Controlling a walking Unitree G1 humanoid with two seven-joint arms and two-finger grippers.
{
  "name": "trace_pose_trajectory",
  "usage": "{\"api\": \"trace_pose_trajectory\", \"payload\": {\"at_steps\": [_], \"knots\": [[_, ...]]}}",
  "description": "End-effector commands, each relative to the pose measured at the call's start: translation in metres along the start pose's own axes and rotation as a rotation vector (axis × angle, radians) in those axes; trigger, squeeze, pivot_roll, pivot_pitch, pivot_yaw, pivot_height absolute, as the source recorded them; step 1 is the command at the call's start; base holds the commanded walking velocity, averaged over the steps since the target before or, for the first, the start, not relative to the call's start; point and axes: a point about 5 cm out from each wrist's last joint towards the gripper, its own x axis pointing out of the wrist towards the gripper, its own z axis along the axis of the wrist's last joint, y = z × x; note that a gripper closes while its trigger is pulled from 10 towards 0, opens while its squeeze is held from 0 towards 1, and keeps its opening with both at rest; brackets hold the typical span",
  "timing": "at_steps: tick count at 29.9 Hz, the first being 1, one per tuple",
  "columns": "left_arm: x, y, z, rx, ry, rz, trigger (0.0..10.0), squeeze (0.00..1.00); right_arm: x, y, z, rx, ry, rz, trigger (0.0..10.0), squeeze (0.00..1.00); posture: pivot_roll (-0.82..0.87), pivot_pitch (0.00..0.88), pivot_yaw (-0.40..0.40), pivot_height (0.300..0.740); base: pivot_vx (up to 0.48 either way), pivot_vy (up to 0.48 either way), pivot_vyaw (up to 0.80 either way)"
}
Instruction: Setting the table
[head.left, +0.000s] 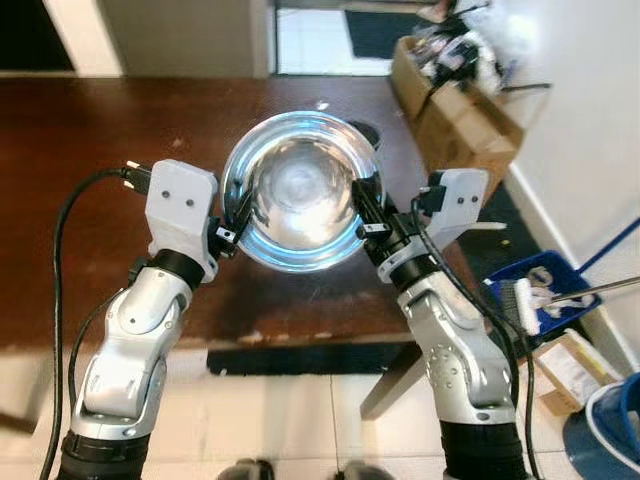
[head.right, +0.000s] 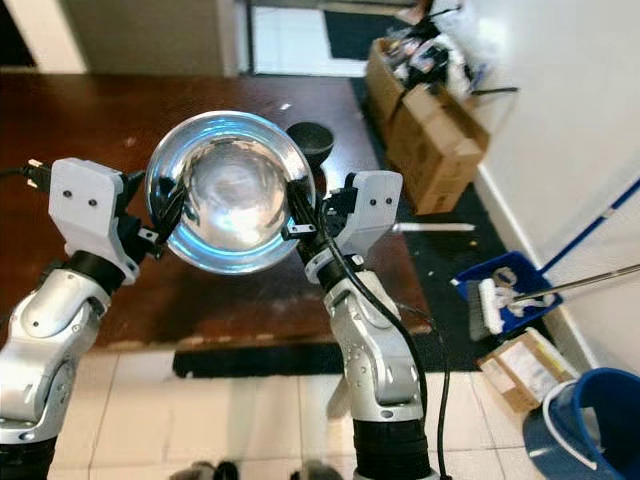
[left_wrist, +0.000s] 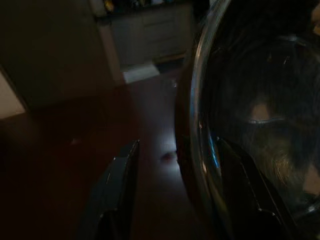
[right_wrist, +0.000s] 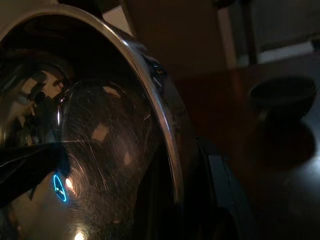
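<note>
nearby, small dark bowl (head.right: 311, 141) behind held steel bowl (head.left: 298, 190).

Bowl (head.left: 298, 190) above table (head.left: 80, 170), apparently.

The bowl (head.left: 300, 190) was shiny silver with a blue glint, the tabletop (head.left: 80, 150) dark reddish-brown, the small bowl (head.right: 311, 141) black, the floor (head.left: 290, 420) pale-tiled.

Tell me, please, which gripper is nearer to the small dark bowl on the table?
Right. The right gripper clamps the right rim of the steel bowl, just below the small dark bowl in the eye view. The left gripper is open around the opposite rim, farther away.
</note>
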Motion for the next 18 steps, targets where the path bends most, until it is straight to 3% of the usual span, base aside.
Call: {"api": "trace_pose_trajectory", "payload": {"at_steps": [1,18], "knots": [[-0.0046,0.0111,-0.0180,0.007,0.094,0.064,10.0,0.00,-0.0024,-0.0021,0.0188,0.018,-0.101,0.000,10.0,0.00,-0.04,0.051,0.043,0.740,-0.319,0.000,0.00],[-0.0040,0.0115,-0.0191,0.005,0.097,0.064,10.0,0.00,-0.0029,-0.0021,0.0172,0.020,-0.095,-0.002,10.0,0.00,-0.04,0.053,0.042,0.740,-0.322,0.000,0.00]]}}
